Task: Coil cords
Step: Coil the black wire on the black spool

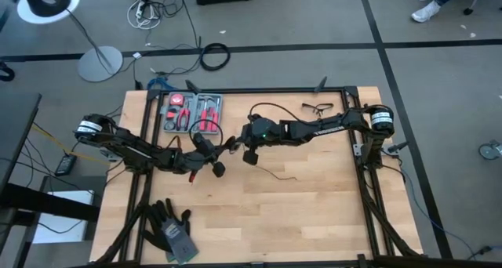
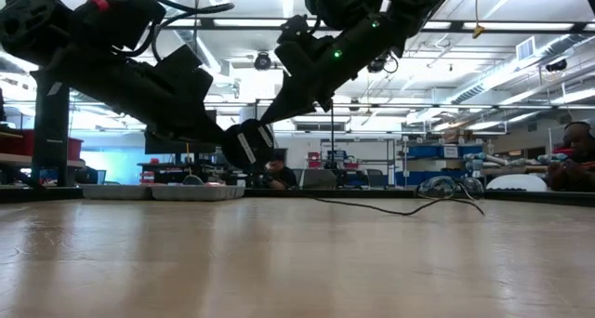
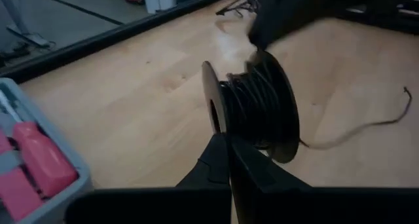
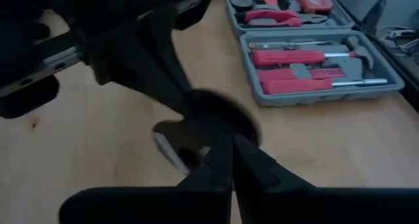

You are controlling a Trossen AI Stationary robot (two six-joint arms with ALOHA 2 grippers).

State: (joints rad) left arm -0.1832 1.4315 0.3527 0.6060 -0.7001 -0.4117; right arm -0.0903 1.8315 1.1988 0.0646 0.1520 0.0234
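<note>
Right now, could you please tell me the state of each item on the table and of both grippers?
Thin black cord: mostly wound on a black spool, loose tail lying on the wood.
Black spool: held off the table, on edge.
Left gripper: shut on the spool's rim.
Right gripper: shut, at the spool.
Grey tool case: open, red-handled tools inside.
Black gloves: lying flat.

Wood table (image 1: 314,213): toolkit (image 1: 192,113), gloves (image 1: 171,229), cord (image 1: 276,176)
</note>
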